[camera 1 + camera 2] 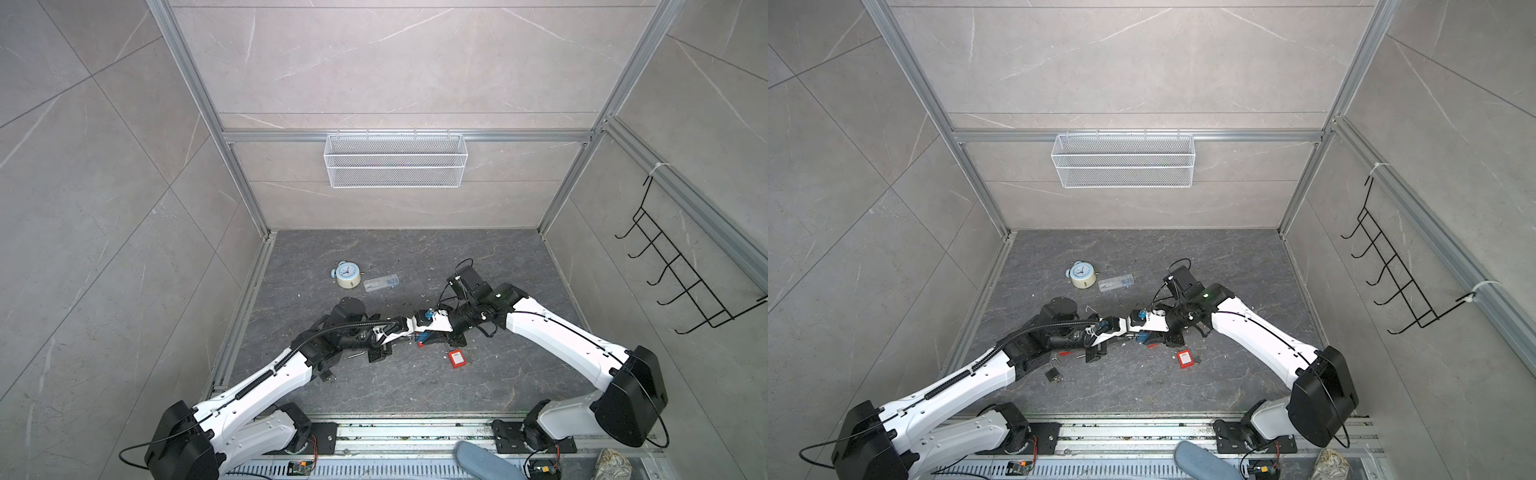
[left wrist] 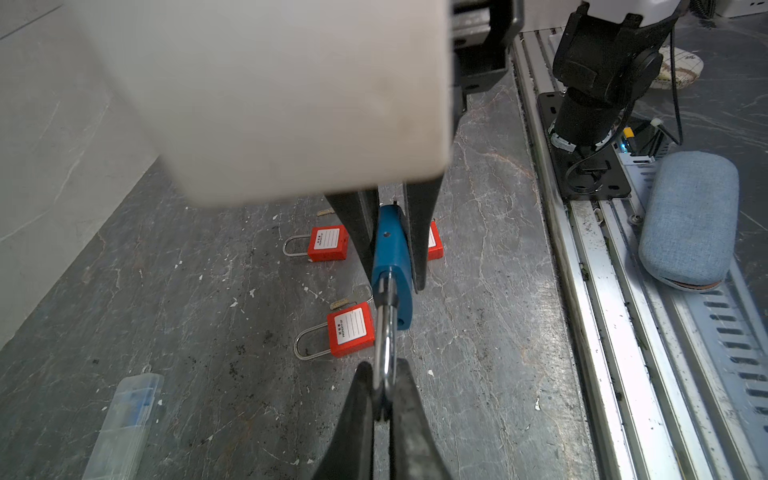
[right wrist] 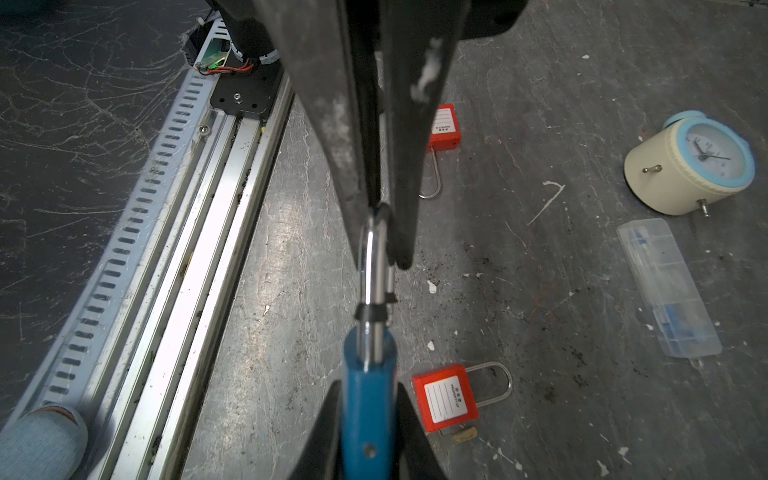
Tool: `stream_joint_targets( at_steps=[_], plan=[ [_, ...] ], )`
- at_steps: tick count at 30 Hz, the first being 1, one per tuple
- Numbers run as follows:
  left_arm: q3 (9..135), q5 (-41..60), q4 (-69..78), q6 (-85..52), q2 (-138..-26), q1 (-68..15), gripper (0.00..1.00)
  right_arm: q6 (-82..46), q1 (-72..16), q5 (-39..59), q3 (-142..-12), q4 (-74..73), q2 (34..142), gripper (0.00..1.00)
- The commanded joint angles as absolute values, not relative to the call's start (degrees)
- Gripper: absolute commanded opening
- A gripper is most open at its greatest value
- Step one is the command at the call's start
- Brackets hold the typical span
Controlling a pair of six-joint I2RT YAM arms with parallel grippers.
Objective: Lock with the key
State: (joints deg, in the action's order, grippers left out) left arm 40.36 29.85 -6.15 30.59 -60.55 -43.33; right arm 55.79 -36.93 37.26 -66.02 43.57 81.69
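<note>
Clamping the blue padlock (image 2: 390,245) by its rigid body, your right gripper (image 3: 368,395) looks secure; your left gripper (image 2: 382,368) pinches the slick shackle (image 2: 383,340) (may slip).

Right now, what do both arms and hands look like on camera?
Both arms are white shells with black joints. The left arm carries a ribbed black conduit; the right arm a thin black cable. The left hand and right hand have dark, tapered, scuffed fingers.
</note>
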Motion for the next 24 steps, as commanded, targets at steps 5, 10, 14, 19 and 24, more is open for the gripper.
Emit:
stream_joint_targets(
  at_steps=[5, 10, 14, 19, 24],
  plan=[
    [43.33, 37.60, -1.48, 28.15, -62.83, -43.55, 0.00, 56.46, -37.07, 40.28, -65.17, 38.52, 78.62, 0.07],
    [41.78, 37.79, 3.03, 27.80, -63.72, -44.01, 0.00, 56.36, -37.09, 46.75, -67.26, 40.85, 80.23, 0.07],
    [40.76, 37.22, 5.83, 27.16, -64.54, -44.47, 0.00, 55.00, -37.09, 48.54, -68.78, 40.26, 80.98, 0.07],
    [39.49, 36.66, 8.96, 25.32, -66.32, -45.82, 0.00, 53.36, -38.49, 44.71, -69.04, 38.12, 81.66, 0.02],
    [38.16, 36.01, 12.20, 25.28, -66.88, -46.90, 0.00, 52.13, -40.17, 42.38, -69.48, 37.06, 82.62, 0.03]
  ],
)
